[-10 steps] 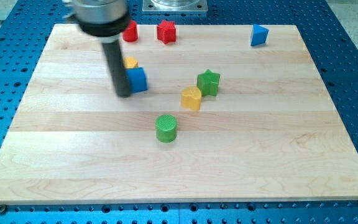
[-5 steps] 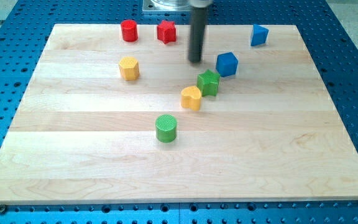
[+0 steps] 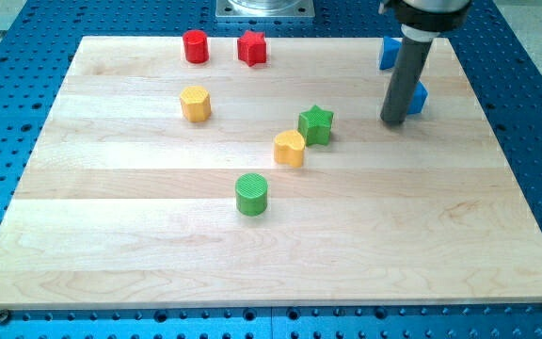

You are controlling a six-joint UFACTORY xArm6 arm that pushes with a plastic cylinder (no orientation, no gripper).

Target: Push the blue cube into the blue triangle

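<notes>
The blue cube [image 3: 418, 97] sits near the board's upper right, mostly hidden behind my rod. The blue triangle [image 3: 388, 52] lies just above it near the top edge, partly hidden by the rod too. A small gap separates the two. My tip [image 3: 393, 121] rests on the board at the cube's lower left side, touching or nearly touching it.
A red cylinder [image 3: 194, 45] and a red star-like block [image 3: 251, 47] sit at the top. A yellow hexagon [image 3: 195, 103] is at the left. A green star [image 3: 315, 124], a yellow block [image 3: 290, 148] and a green cylinder [image 3: 251, 193] lie mid-board.
The blue cube has slid from the left of the board to the upper right, close below the blue triangle. My rod moved right with it.
</notes>
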